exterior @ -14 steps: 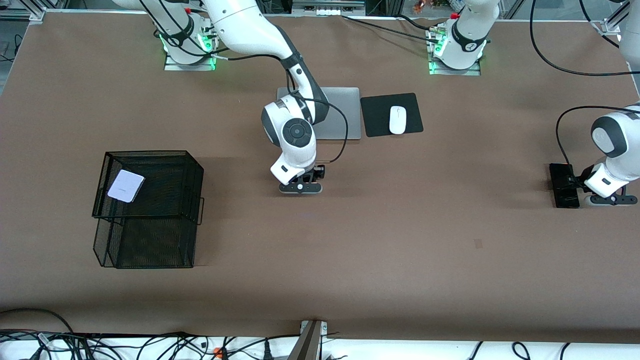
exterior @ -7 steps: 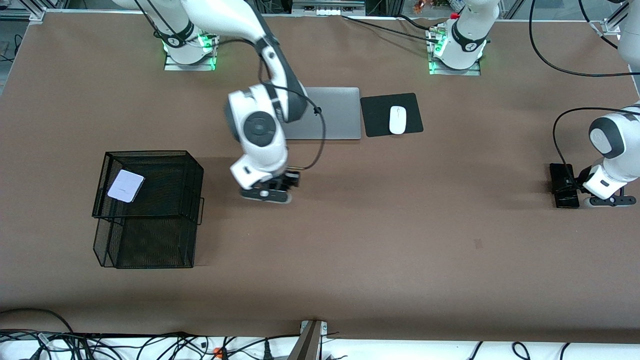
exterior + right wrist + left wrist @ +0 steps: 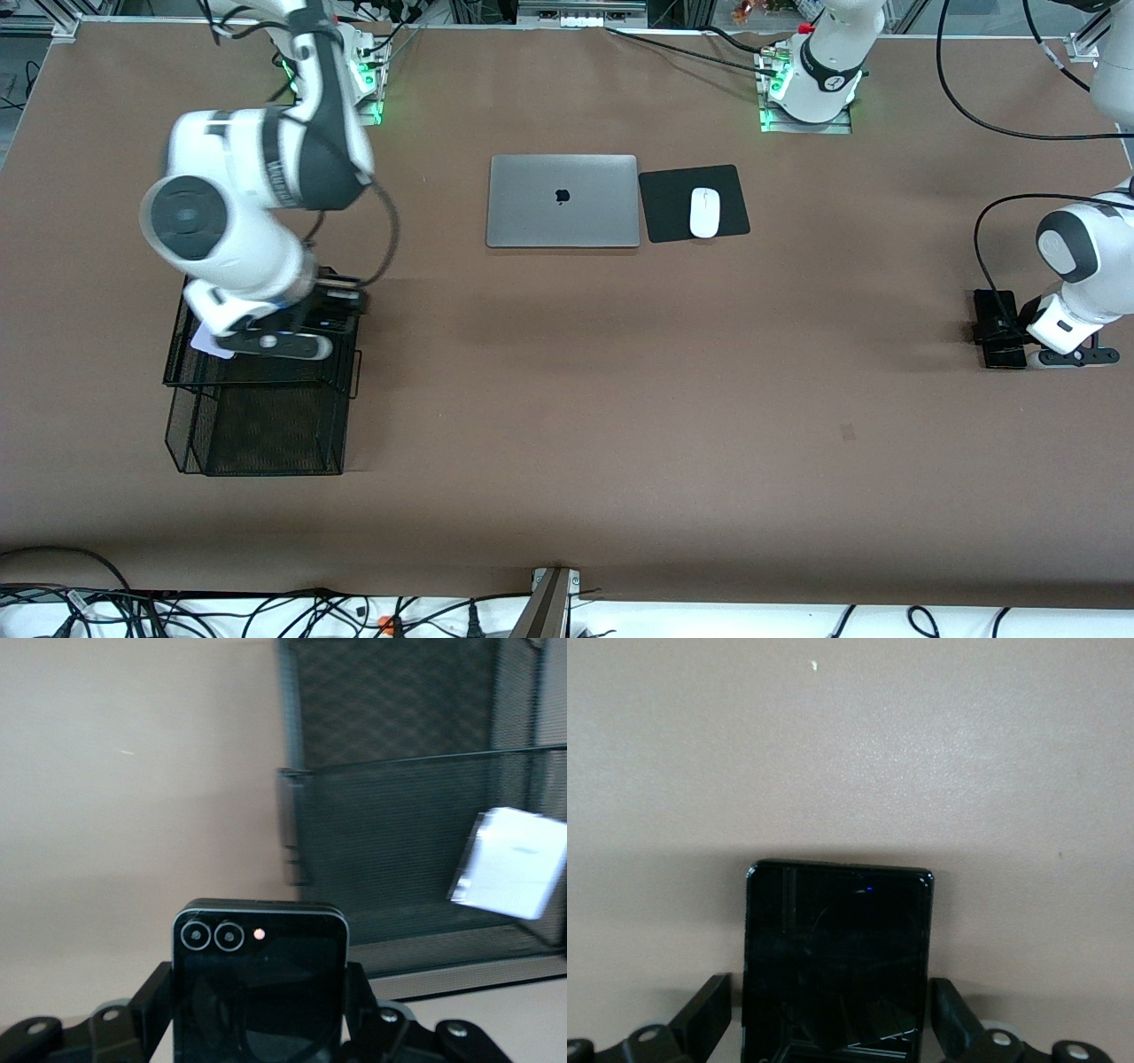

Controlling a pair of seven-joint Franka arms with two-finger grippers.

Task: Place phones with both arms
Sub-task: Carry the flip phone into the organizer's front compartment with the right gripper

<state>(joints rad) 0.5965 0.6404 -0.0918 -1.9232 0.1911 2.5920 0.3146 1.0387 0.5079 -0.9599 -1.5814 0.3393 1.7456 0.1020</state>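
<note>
— Brown tabletop, mostly bare; nearest the front camera is the wire rack (image 3: 257, 425), so I'll place everything from that.

— Right gripper (image 3: 275, 341) hangs over the rack's upper tier, fingers clamped on a black phone (image 3: 259, 979). The lilac phone (image 3: 205, 344) already lies on that tier, half hidden under the hand.

— And the rest?

— Well away from the rack, at the left arm's end, the left gripper (image 3: 1063, 354) sits low over a slab phone (image 3: 837, 961) lying on the table. Its fingers (image 3: 700, 1019) stand wide on either side, gripping nothing. Farther from the camera than the rack: laptop (image 3: 563, 201) and mouse (image 3: 704, 213).

— So which step?

— Delivery, I'd say. Next the right hand must lower and let go beside the lilac one, not on it. The left has yet to close.
</note>
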